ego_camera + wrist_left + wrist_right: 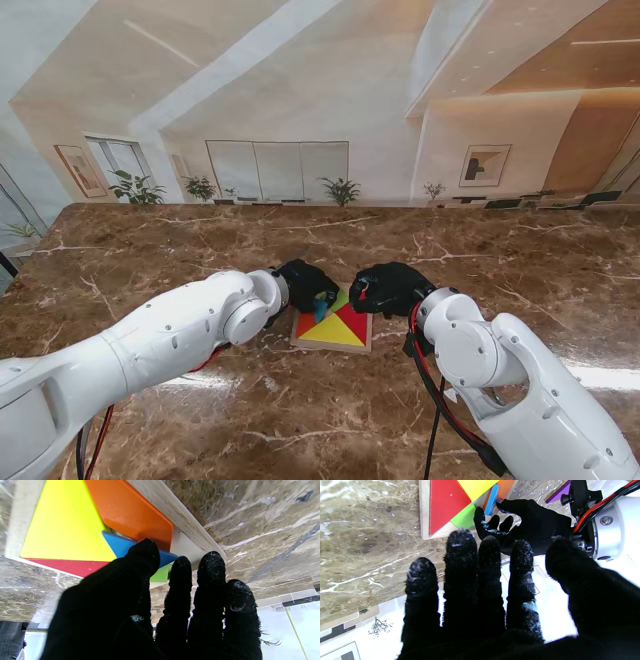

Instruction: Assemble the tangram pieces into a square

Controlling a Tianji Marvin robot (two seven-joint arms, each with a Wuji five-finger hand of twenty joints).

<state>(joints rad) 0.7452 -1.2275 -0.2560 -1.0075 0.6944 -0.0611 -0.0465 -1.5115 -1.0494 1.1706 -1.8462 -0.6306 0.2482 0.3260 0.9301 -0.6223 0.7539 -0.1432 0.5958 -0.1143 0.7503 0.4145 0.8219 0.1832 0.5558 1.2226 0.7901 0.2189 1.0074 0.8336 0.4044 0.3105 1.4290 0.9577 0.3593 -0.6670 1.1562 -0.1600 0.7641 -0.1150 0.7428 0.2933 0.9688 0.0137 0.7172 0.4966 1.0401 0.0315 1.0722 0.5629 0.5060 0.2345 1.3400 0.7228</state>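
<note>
A pale wooden tray [330, 347] lies on the marble table between my hands. In it lie a yellow triangle [338, 328], a red triangle [358, 322], an orange piece [304, 323] and a small green piece [341, 299]. My left hand [305, 285] is at the tray's far left corner, thumb and fingers shut on a blue piece [491, 500] that stands tilted on its edge over the orange piece [130, 512]. My right hand [390, 288] hovers at the tray's far right corner, fingers [460, 555] spread, holding nothing.
A purple piece [561, 492] lies on the table outside the tray, beside my left wrist. Brown marble [250, 400] stretches all around the tray. The table's far edge [330, 207] meets a bright room.
</note>
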